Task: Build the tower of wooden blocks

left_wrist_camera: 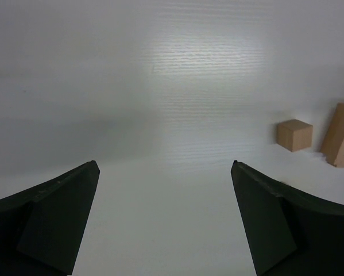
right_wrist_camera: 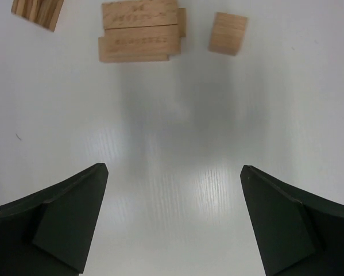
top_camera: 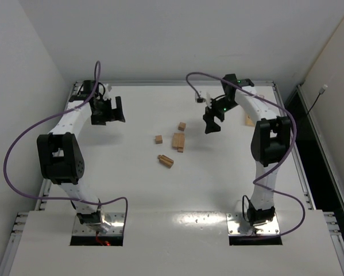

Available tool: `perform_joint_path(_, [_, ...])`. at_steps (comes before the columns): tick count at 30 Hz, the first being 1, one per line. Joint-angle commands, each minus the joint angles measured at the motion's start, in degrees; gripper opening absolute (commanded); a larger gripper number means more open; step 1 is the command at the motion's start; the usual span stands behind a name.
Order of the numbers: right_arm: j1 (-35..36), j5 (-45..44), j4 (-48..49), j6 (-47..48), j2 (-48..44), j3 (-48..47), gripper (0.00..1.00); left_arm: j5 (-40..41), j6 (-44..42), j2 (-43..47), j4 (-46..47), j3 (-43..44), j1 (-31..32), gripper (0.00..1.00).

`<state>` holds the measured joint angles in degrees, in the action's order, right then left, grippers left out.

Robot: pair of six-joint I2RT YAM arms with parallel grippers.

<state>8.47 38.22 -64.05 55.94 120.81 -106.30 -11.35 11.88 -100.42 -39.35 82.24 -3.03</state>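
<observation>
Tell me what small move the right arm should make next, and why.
Probably ease the right gripper left and down over the small cube. Its jaws are open and empty, the blocks lie scattered, and that cube sits just left of it.

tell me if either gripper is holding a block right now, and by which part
Nothing is held. The left gripper and the right gripper are both open and empty; the wood blocks lie loose, apart from both.
</observation>
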Motion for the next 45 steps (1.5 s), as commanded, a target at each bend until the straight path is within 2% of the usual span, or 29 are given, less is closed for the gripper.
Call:
perform_joint_path(1, [3.21, 0.92, 9.77, 14.28, -4.52, 6.44, 1.00, -6.49, -4.05, 1.72, 0.60, 0.47, 0.30, 1.00])
perform_joint_path(4, [6.55, -3.75, 17.61, 14.81, -7.17, 13.11, 1.00, -6.49, -5.28, 1.72, 0.59, 0.47, 0.30, 1.00])
perform_joint_path(9, [11.21, -7.02, 23.36, 11.57, -8.31, 16.56, 1.00, -6.49, -5.29, 1.72, 0.59, 0.47, 0.30, 1.00])
perform_joint_path(19, [16.13, -7.54, 13.97, 6.99, -3.14, 10.68, 1.00, -6.49, -4.67, 0.14, 0.59, 0.47, 0.30, 1.00])
perform_joint_path(31, [16.14, -4.38, 0.79, 2.42, 6.97, -0.83, 1.00, -6.49, -4.14, -0.39, 1.12, 0.47, 0.30, 1.00])
perform_joint_path(45, [16.14, -3.76, 3.93, -1.71, 9.62, -2.16, 1.00, -6.49, -3.62, -0.39, 1.12, 1.00, 0.30, 1.00])
